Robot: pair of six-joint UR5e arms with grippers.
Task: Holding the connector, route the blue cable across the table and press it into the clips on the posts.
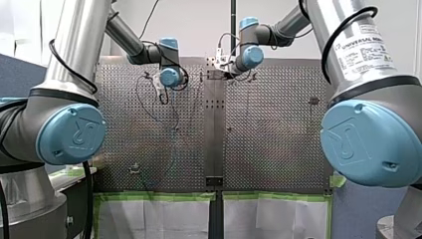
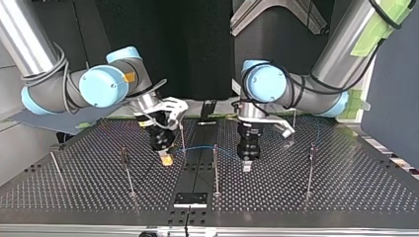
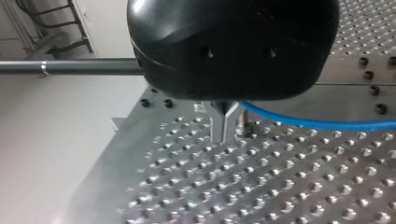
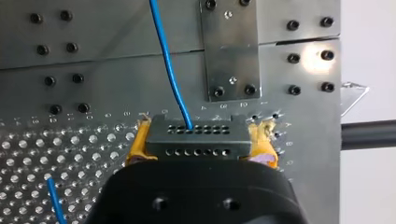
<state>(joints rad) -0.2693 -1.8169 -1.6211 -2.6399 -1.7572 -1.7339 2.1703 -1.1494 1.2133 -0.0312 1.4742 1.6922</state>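
My right gripper (image 4: 198, 140) has yellow pads and is shut on a dark grey connector (image 4: 196, 135) with rows of small holes. The blue cable (image 4: 169, 70) leaves the connector and runs out over the table. In the top view my right gripper (image 2: 166, 159) hangs just above the table at the centre left, and the blue cable (image 2: 200, 147) stretches from it past a thin post (image 2: 215, 168) toward my left gripper (image 2: 246, 167). My left gripper (image 3: 224, 128) has its metal fingers shut, tips near the table. The blue cable (image 3: 317, 123) passes right beside them; whether it is pinched does not show.
Several thin upright posts stand on the perforated table (image 2: 346, 187), among them one (image 2: 127, 170) at the top view's left and one (image 2: 310, 168) at its right. A dark bracket (image 2: 190, 199) sits on the centre strip near the front edge. A bolted metal plate (image 4: 231, 51) lies ahead of the connector.
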